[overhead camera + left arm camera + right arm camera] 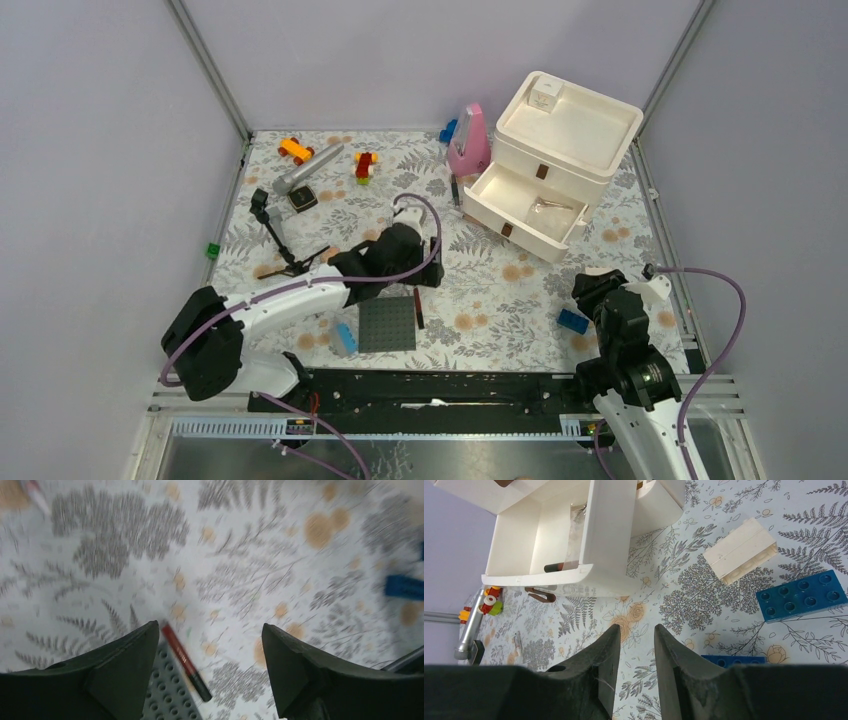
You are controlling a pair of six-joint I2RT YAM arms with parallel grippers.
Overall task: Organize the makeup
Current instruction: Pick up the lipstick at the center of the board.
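- Makeup stick (185, 661), red with a black end: lies flat on the floral counter (240, 555), just beside the right edge of the grey studded plate (167, 695). Whether the two touch, I cannot tell. Top view shows the same stick (419, 308) along the plate (387, 324), in the near-centre of the counter.
- Left gripper (209, 626): released, fingers spread wide, nothing between them. It hangs above the stick, which lies below and just inside the left finger (125, 665). The wrist view is motion-blurred.
- Dark stick (556, 567): lies in the open lower drawer (514, 545) of the white organizer (570, 135), along the drawer's front wall.
- Right gripper (637, 628): fingers parted by a narrow gap, gripping nothing, above bare counter in front of the drawer, well apart from the red stick.
- Around it: blue bricks (801, 597) on the counter to its right.
- Far left: black mini tripod (275, 230).
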